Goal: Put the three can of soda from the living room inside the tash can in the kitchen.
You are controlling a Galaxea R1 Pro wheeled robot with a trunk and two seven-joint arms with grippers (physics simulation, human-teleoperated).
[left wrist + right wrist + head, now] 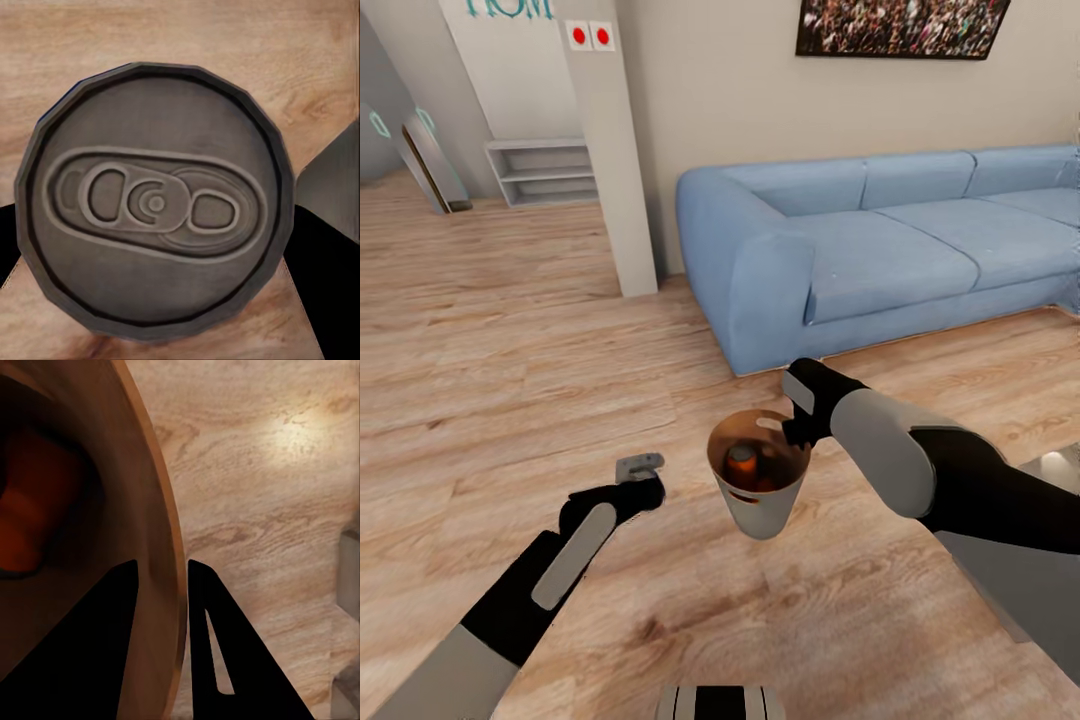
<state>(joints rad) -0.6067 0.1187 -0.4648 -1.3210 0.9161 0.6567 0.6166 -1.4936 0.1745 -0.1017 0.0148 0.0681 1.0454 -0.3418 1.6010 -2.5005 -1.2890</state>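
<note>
- Wooden floor lay open at the left.
- Left fingers clenched a soda can.
- Right fingers pinched the trash can's rim, holding it above the floor; an orange can lay inside.
- Blue sofa stood behind.

Bare wood floor is lying open from 7 to 11 o'clock. The sofa is blocking 1 to 2 o'clock, a white pillar is standing at 11.
</note>
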